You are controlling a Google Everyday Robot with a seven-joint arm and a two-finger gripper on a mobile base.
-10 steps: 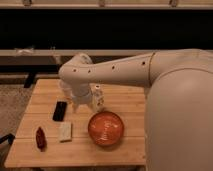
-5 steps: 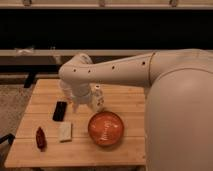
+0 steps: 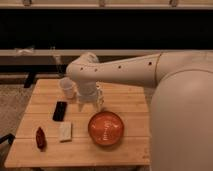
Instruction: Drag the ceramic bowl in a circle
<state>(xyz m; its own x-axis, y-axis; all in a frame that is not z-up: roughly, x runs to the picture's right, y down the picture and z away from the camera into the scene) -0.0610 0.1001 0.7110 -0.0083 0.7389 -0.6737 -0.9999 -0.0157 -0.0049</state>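
Observation:
The ceramic bowl (image 3: 106, 128) is a wide, shallow, glossy orange-red bowl with pale streaks inside. It sits on the wooden table (image 3: 130, 102), right of centre and near the front. My gripper (image 3: 90, 104) hangs from the white arm just behind and to the left of the bowl, over the table's middle. I cannot tell how near it is to the bowl's far rim, or whether it touches the rim.
A small white cup (image 3: 66, 87) stands at the back left, beside the arm. A black flat object (image 3: 60, 110), a pale packet (image 3: 65, 131) and a red object (image 3: 40, 138) lie on the left half. My white body (image 3: 182, 120) fills the right side.

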